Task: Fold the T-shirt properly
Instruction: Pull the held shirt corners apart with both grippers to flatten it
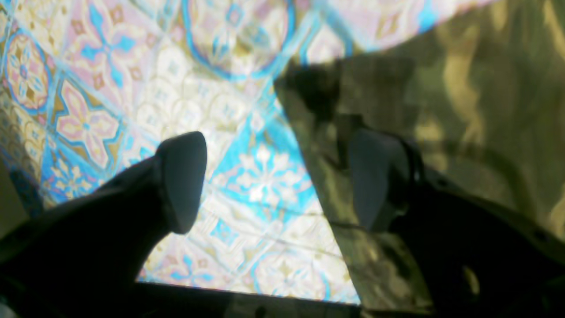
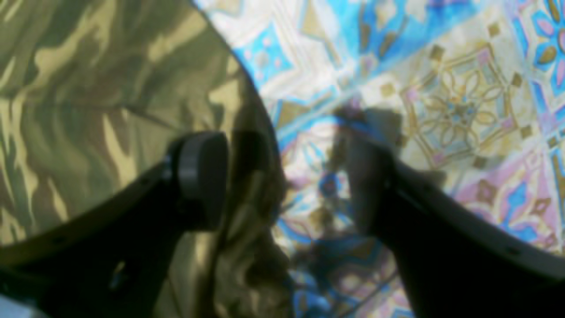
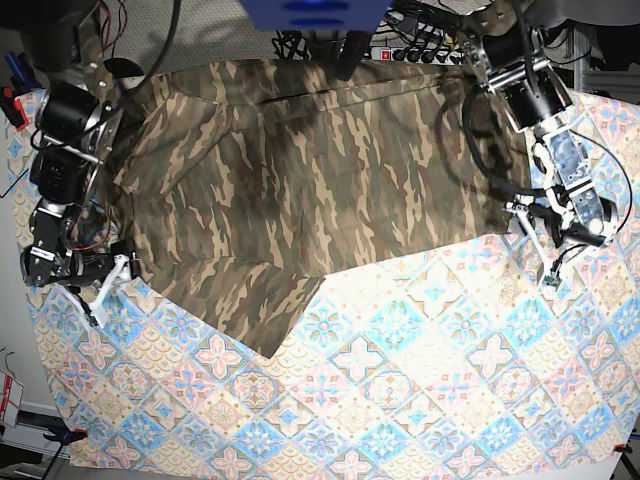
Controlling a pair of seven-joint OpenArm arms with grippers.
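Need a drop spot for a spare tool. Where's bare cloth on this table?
Free: the tile-patterned cloth across the near half, except at the left where the T-shirt's near sleeve lies. Crowded: far half under the shirt, plus both side edges where the left gripper and right gripper straddle the shirt's corners.

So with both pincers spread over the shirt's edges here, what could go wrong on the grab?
1. Each open pincer, left and right, straddles the T-shirt edge, with one finger over the patterned cloth; closing may pinch that cloth too.
2. The near sleeve lies crooked, so a fold now may bunch unevenly.
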